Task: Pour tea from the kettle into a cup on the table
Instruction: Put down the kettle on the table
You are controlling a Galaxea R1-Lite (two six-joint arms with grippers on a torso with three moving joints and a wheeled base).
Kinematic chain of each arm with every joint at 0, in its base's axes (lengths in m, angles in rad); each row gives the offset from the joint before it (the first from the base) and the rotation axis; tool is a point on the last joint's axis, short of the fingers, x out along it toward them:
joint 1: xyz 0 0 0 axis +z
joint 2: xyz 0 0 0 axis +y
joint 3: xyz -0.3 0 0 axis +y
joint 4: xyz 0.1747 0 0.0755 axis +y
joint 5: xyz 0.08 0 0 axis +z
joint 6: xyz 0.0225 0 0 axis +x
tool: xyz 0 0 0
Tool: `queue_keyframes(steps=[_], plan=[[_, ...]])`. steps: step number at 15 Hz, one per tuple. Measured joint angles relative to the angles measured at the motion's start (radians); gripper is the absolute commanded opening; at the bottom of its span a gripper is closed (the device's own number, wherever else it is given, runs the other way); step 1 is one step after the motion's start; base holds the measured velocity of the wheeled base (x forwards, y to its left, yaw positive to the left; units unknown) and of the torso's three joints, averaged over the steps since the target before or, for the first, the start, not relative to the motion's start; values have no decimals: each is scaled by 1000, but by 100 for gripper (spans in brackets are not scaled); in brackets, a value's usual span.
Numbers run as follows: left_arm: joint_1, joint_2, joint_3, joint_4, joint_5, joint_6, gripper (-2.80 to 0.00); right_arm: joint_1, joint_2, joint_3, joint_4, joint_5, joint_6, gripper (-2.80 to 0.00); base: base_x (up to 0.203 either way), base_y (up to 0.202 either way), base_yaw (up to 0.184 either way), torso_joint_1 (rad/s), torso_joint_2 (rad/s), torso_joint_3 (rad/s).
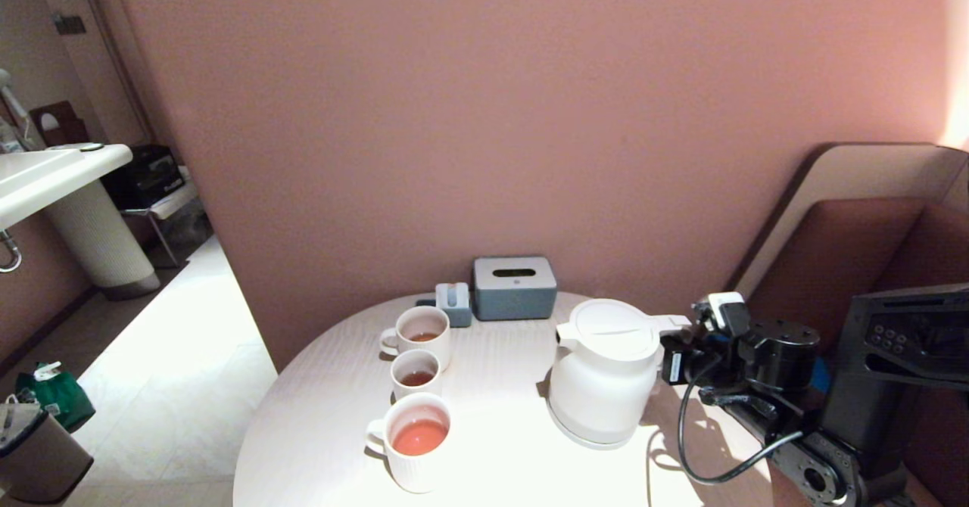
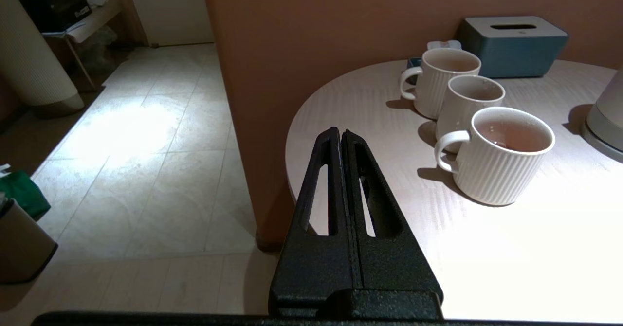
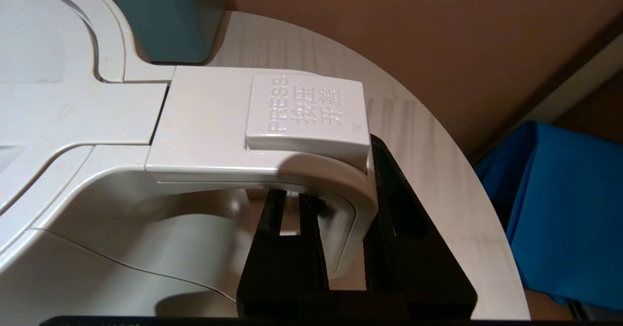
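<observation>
The white kettle (image 1: 606, 371) stands upright on its round base (image 1: 587, 439) at the right of the pale round table (image 1: 492, 386). My right gripper (image 1: 676, 356) is shut on the kettle's handle (image 3: 272, 170), one finger inside the loop, the other outside, below the PRESS button (image 3: 304, 109). Three white ribbed cups stand in a row on the left. The nearest cup (image 1: 415, 440) holds orange-red tea (image 1: 419, 437); the middle cup (image 1: 415, 373) and far cup (image 1: 421, 331) hold a little brownish tea. My left gripper (image 2: 340, 132) is shut and empty over the table's left edge, out of the head view.
A grey-blue tissue box (image 1: 514, 287) and a small blue-grey holder (image 1: 453, 303) sit at the table's back against the pink wall. A black cable (image 1: 704, 446) loops under my right arm. A washbasin (image 1: 45, 174) stands far left; tiled floor lies beside the table.
</observation>
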Motion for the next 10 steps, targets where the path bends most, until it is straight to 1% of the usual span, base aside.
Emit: queue_keyframes(steps=[4, 10], plan=[[0, 0, 0, -1, 0, 0, -280, -6, 3, 22, -3, -22, 1, -280, 0, 0, 0, 0, 0, 0], [0, 0, 0, 0, 0, 0, -280, -1, -39, 108, 3, -23, 4, -280, 0, 0, 0, 0, 0, 0]])
